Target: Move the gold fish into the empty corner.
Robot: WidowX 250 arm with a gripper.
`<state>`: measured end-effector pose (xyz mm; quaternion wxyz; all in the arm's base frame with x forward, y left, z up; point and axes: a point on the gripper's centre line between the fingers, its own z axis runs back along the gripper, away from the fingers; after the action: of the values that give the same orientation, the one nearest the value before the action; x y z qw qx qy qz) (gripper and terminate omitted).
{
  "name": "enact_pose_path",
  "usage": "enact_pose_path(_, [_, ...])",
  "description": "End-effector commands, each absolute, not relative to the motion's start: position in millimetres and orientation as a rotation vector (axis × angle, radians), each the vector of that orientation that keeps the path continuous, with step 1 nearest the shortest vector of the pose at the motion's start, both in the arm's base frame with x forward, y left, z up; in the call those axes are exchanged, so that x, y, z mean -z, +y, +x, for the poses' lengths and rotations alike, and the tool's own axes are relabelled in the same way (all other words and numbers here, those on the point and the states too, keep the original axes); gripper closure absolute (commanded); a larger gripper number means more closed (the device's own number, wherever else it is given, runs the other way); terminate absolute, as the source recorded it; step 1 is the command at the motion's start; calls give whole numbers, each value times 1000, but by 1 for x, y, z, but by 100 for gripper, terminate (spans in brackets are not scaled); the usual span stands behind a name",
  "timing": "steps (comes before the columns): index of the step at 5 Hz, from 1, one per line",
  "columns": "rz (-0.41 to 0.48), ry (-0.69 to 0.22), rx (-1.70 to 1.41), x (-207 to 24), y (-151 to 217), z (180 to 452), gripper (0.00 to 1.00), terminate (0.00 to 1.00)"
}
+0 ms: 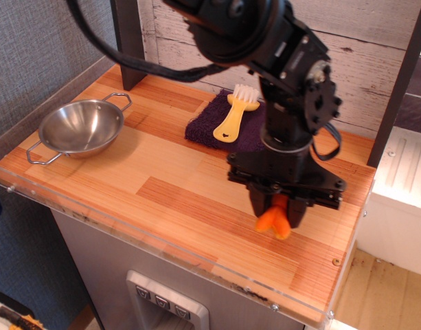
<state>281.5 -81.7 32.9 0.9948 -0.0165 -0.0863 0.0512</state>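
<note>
The hand is pinching the fish between closed fingers, right of centre in the frame, so it is hanging clear of the table. The bare corner is lying lower right.
</note>
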Motion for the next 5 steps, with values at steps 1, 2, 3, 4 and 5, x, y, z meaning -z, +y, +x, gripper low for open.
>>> enact_pose_path(1, [-53,-173,-64,-42,-84,273,0,0])
enact_pose_path(2, [-57,-182,-40,-46,-85,273,0,0])
enact_pose_path(3, [-51,-218,-30,-66,-69,274,0,0])
enact_pose_path(4, [-36,-249,-24,-97,-30,272,0,0])
enact_pose_path(5, [-28,-259,-41,-108,16,277,0,0])
